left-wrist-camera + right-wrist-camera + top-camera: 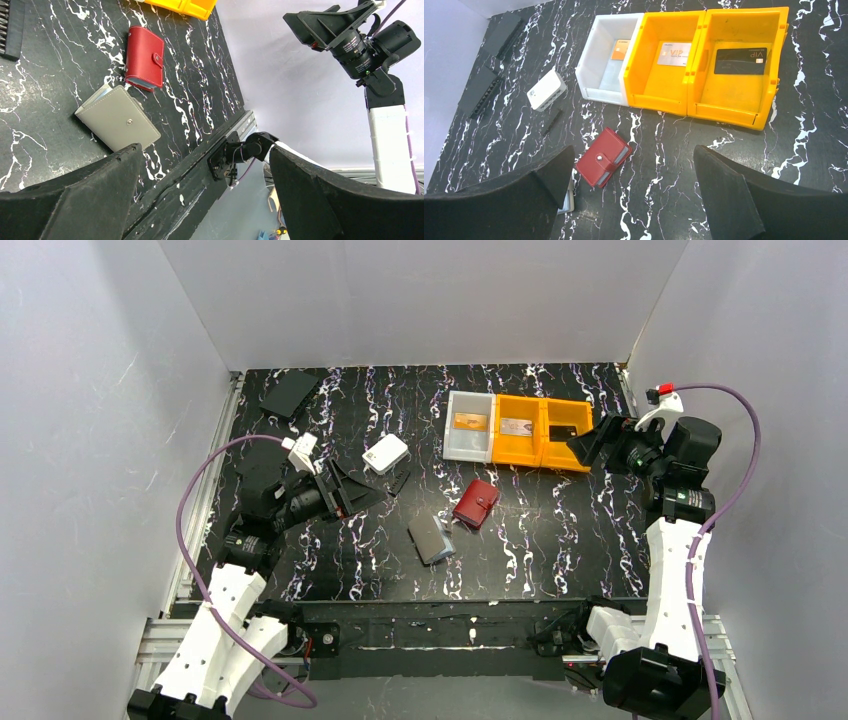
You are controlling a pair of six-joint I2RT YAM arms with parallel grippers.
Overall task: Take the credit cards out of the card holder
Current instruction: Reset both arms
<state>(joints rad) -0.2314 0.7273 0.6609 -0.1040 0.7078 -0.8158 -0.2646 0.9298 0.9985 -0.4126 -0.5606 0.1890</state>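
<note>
From my remote seat I see the card holder (117, 119) lying shut and flat on the desk (560, 530), snap facing up, just beside the red wallet (144, 57) near the desk's middle. The three cards sit in the row of bins at the far side. The orange-brown card (620, 49) is in the white bin (589, 55), the silvery card (674, 53) in the middle yellow bin (659, 82), and the black card (740, 60) in the right yellow bin (729, 90). The left gripper (352, 487) hangs released and empty to the left of the card holder, its fingers spread wide. The right gripper (592, 443) is likewise released, holding nothing, beside the right bin. A white box (385, 453) rests further left.
</note>
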